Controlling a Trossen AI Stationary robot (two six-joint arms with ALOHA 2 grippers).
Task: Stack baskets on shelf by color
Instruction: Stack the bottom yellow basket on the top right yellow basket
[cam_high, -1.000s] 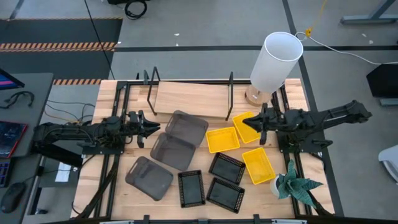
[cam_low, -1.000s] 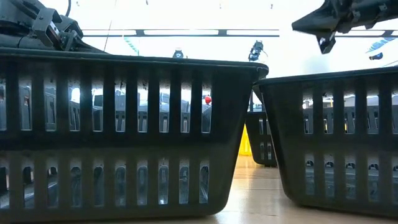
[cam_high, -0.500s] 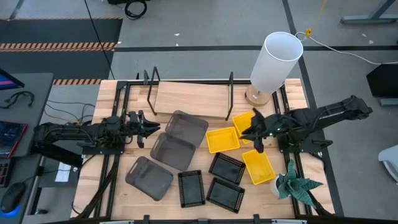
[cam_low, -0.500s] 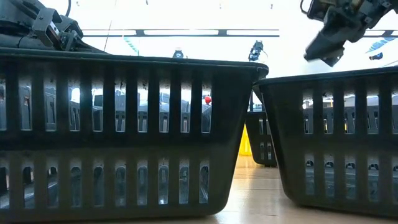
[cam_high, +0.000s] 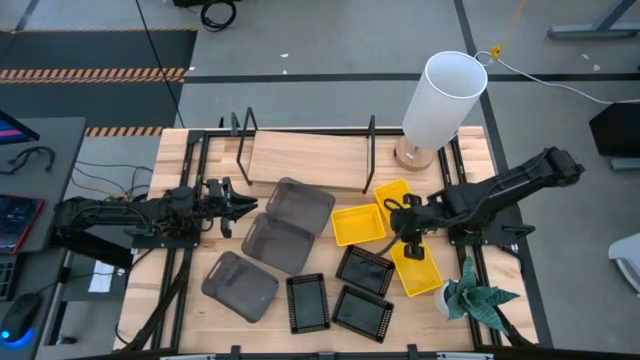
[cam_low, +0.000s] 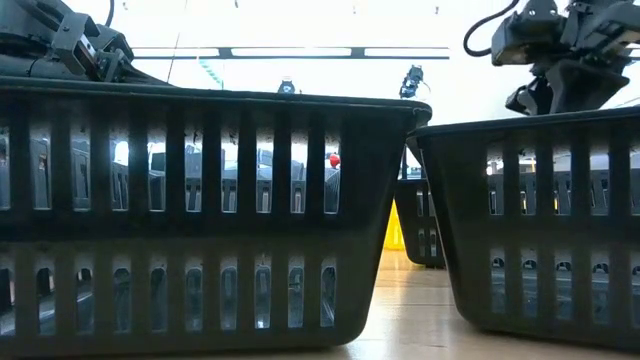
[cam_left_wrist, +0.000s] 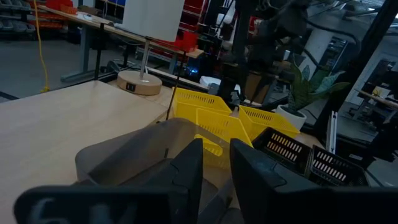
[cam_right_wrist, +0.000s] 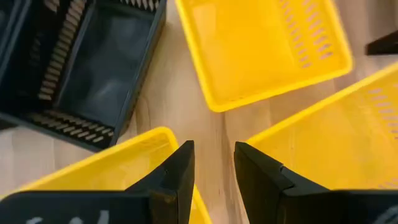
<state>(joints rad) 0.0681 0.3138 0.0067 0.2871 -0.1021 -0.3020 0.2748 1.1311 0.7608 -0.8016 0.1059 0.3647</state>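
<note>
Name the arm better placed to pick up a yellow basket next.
Right, probably. The right gripper hangs among the three yellow baskets, fingers open and pointing down at them. The left gripper waits beside the grey baskets, with those between it and the yellow ones.

Right gripper over yellow baskets, seemingly just above them.

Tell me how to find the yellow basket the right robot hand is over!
Start at the tall white cylinder at the table's back right. Come toward the front past two yellow baskets to the right hand. Under it lies the third yellow basket, the one nearest the little green plant.
</note>
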